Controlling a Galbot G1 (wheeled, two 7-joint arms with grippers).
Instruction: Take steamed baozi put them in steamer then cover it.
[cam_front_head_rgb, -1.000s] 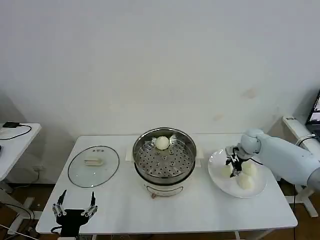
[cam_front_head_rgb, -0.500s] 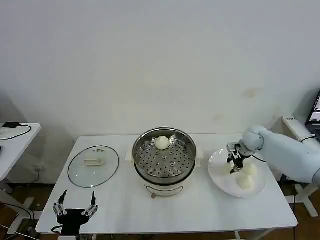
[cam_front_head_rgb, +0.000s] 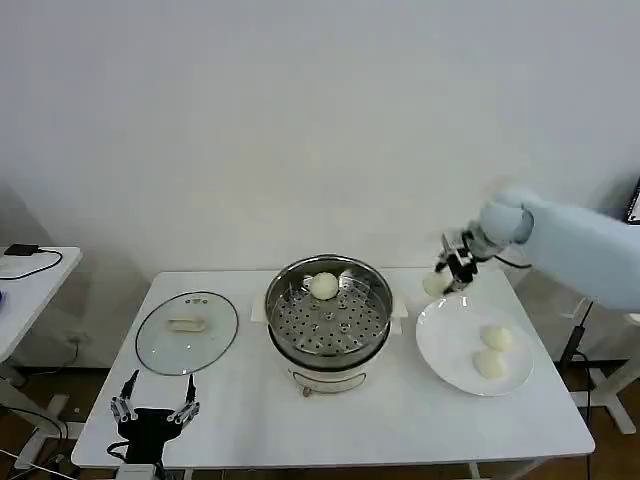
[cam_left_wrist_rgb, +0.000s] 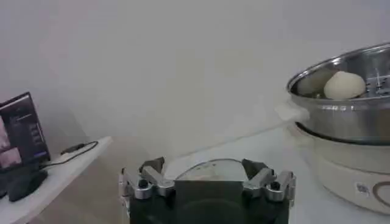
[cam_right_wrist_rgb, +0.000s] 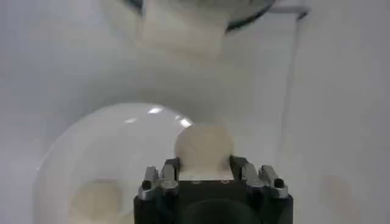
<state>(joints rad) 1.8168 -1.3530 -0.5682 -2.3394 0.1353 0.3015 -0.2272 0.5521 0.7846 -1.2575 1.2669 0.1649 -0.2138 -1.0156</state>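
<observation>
My right gripper (cam_front_head_rgb: 447, 274) is shut on a steamed baozi (cam_front_head_rgb: 434, 285), held in the air above the gap between the steamer (cam_front_head_rgb: 335, 325) and the white plate (cam_front_head_rgb: 450, 342). In the right wrist view that baozi (cam_right_wrist_rgb: 204, 145) sits between the fingers of the gripper (cam_right_wrist_rgb: 204, 163). One baozi (cam_front_head_rgb: 324, 286) lies at the back of the steamer's perforated tray. Two baozi (cam_front_head_rgb: 497, 337) (cam_front_head_rgb: 489, 364) rest on the plate. The cover (cam_front_head_rgb: 187, 330) lies flat on the table, left of the steamer. My left gripper (cam_front_head_rgb: 153, 412) hangs open at the table's front left edge.
The white table (cam_front_head_rgb: 400, 415) has free room in front of the steamer and the plate. A side table (cam_front_head_rgb: 25, 285) with a cable stands at the far left. In the left wrist view the steamer (cam_left_wrist_rgb: 359, 67) rises to one side with its baozi (cam_left_wrist_rgb: 344, 85) inside.
My right gripper closed on a baozi on the plate, lifted it and carried it up and toward the steamer. The plate went from three baozi to two. The left arm stayed put.
</observation>
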